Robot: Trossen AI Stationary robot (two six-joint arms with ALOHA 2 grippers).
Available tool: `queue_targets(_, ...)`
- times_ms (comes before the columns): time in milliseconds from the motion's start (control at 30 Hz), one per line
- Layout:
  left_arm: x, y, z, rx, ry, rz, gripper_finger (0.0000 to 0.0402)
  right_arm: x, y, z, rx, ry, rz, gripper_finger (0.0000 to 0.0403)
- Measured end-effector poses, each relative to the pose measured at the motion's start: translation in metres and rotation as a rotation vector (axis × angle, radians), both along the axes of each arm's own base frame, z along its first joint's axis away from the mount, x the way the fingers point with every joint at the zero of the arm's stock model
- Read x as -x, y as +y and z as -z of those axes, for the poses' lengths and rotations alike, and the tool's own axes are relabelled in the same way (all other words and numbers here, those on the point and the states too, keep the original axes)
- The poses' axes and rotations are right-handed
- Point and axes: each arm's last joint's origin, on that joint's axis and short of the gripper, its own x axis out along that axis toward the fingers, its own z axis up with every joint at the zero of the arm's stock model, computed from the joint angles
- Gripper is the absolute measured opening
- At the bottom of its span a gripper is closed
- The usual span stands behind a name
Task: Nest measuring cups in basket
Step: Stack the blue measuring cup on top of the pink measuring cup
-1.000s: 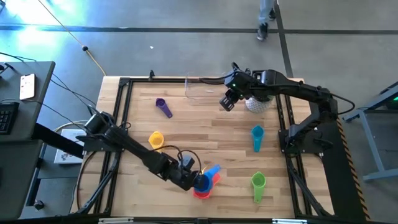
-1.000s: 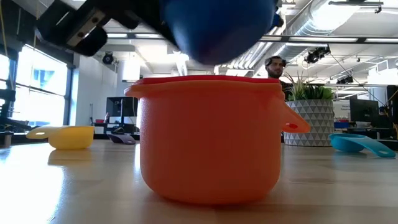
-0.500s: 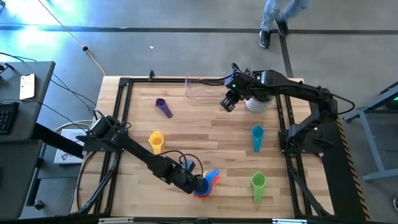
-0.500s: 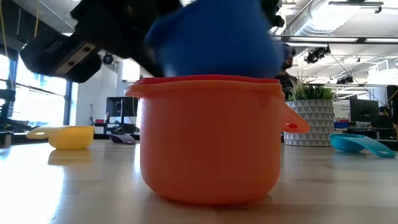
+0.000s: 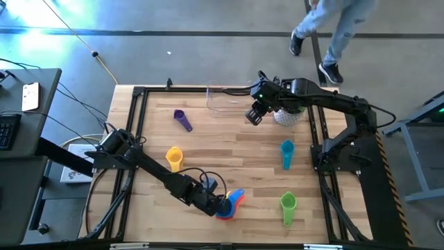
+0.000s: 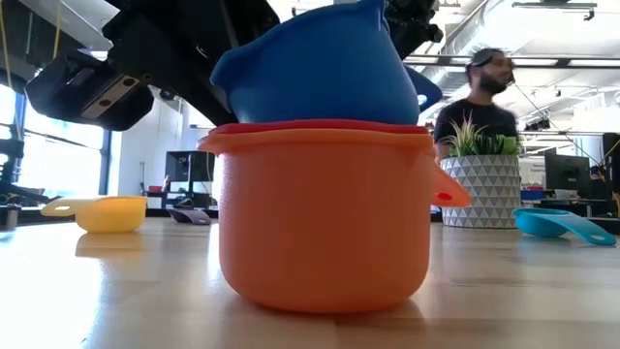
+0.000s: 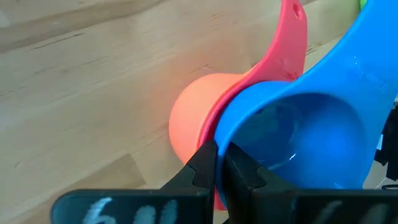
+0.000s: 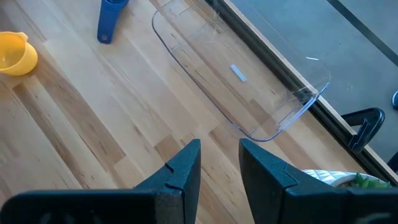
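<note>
An orange measuring cup (image 6: 325,223) stands on the table near its front edge, with a red cup (image 6: 320,127) nested in it. My left gripper (image 5: 220,205) is shut on a blue cup (image 6: 310,73) that sits tilted in the red one. My right gripper (image 5: 253,116) is open and empty, above the table beside the clear basket (image 5: 225,101) at the far edge. Purple (image 5: 182,119), yellow (image 5: 173,157), teal (image 5: 286,153) and green (image 5: 288,207) cups lie apart on the table. My left gripper pinches the blue cup's wall at its rim (image 7: 219,134), one finger inside the bowl and one outside, on the side away from the handle. The fingers slant down from the table's left. The cup rests tilted in the red cup, its handle (image 5: 238,196) pointing far-right.
A white pot with a green plant (image 5: 288,114) stands right of the basket, close to my right gripper. A person walks on the floor beyond the far edge (image 5: 333,35). Bare wood lies between the cups in the table's middle.
My left gripper has gone down with the blue cup, from above the stack into the red cup, where the cup now sits tilted. The person beyond the far edge has walked to the right.
</note>
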Motion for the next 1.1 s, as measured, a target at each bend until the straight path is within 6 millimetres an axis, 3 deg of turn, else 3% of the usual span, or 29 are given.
queue_targets(400,0.0003,-0.0008,0.0001,0.02,0.015,0.046,0.0054,0.0,0.0,0.0,0.0,0.0,0.0,0.0101)
queue_targets(1100,-0.0041,0.0058,-0.0019,0.043,0.011,0.048,0.006,0.0,0.0002,0.0001,-0.004,0.001,-0.008,0.0101)
